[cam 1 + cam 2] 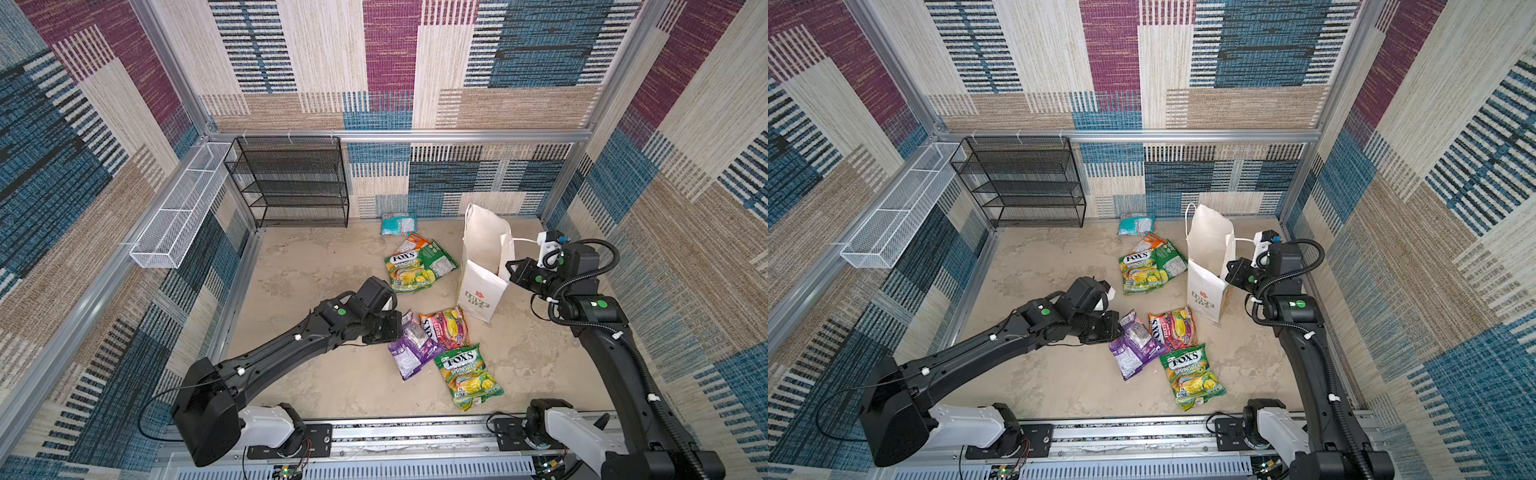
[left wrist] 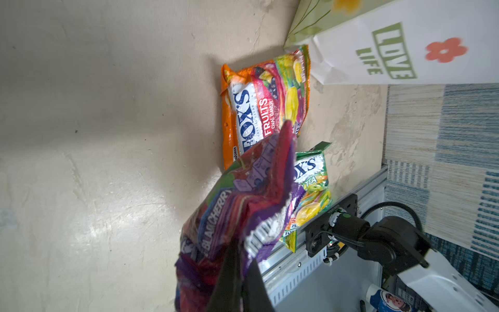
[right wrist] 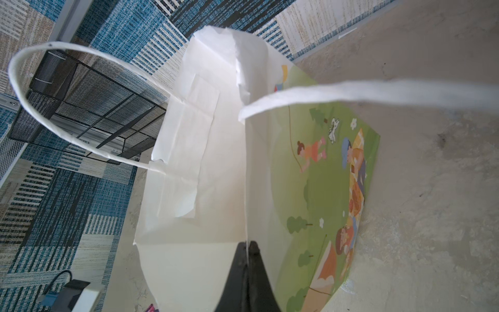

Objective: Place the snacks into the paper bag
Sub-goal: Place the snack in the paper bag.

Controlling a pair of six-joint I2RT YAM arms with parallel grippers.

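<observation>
My left gripper [image 1: 400, 328] [image 2: 244, 251] is shut on an edge of a purple snack packet [image 1: 411, 349] [image 2: 243, 205], whose pinched end is lifted off the floor. Beside it lie an orange Fruits packet [image 1: 445, 328] [image 2: 259, 102] and a green Spring Tea packet [image 1: 467, 376]. More snacks sit in a pile [image 1: 415, 268] farther back, and a teal packet [image 1: 397, 224] lies by the back wall. The white paper bag [image 1: 484, 257] [image 3: 216, 189] stands upright with its mouth open. My right gripper [image 1: 509, 270] [image 3: 247, 244] is shut on the bag's rim.
A black mesh shelf [image 1: 295, 183] stands at the back left. A white wire basket [image 1: 178, 212] hangs on the left wall. The metal rail [image 1: 415, 432] with both arm bases runs along the front edge. Patterned walls enclose the floor.
</observation>
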